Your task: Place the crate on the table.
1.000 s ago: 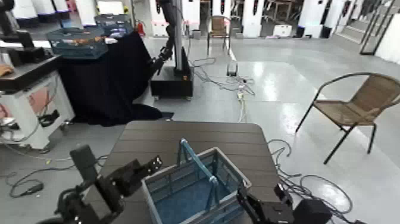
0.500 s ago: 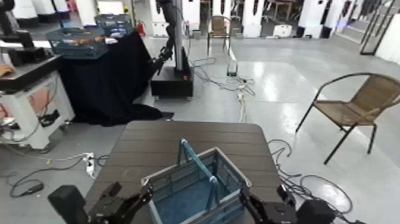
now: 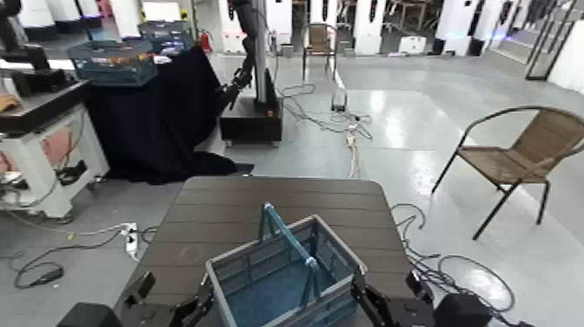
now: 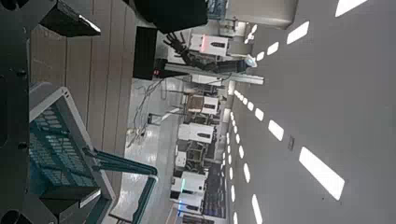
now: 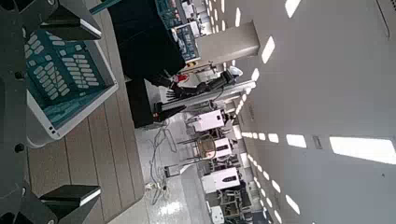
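The grey-blue crate (image 3: 282, 280) with lattice sides and an upright light-blue handle bar (image 3: 290, 240) stands on the near part of the dark brown slatted table (image 3: 278, 202). My left gripper (image 3: 178, 310) is low at the crate's left side, and my right gripper (image 3: 381, 306) is low at its right side. In the left wrist view the gripper (image 4: 75, 107) is open, with the crate (image 4: 51, 149) just ahead of its fingers. In the right wrist view the gripper (image 5: 75, 112) is open, with the crate (image 5: 61, 70) ahead of it.
A wicker chair (image 3: 521, 155) stands on the floor at the right. A black-draped table (image 3: 156, 109) with a teal mesh crate (image 3: 113, 61) is at the far left, beside another robot's base (image 3: 252, 117). Cables (image 3: 348, 122) lie on the floor beyond the table.
My left arm has dropped and drawn back toward me, now low beside the crate. The crate and my right arm have stayed in place.
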Available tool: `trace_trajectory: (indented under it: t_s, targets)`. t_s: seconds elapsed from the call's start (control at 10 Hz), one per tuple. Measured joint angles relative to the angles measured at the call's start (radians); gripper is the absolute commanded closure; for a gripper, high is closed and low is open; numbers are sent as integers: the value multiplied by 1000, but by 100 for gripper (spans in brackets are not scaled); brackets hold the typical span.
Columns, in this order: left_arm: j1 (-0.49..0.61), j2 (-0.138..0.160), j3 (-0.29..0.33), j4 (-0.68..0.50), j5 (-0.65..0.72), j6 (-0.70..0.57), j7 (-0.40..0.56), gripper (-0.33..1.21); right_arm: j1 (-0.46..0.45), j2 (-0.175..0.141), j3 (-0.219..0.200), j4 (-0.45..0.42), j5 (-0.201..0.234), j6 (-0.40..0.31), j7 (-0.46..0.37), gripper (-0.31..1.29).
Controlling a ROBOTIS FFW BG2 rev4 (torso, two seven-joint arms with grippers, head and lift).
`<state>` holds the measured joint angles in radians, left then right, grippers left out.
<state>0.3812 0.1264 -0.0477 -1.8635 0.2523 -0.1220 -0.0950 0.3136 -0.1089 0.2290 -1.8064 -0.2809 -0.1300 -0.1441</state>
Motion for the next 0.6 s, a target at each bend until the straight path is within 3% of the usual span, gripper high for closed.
trace_trajectory:
  t_s: [0.6]
  targets:
    - [19, 4, -17, 19, -45, -73, 51, 10, 45, 14, -26, -58, 72, 37, -4, 14]
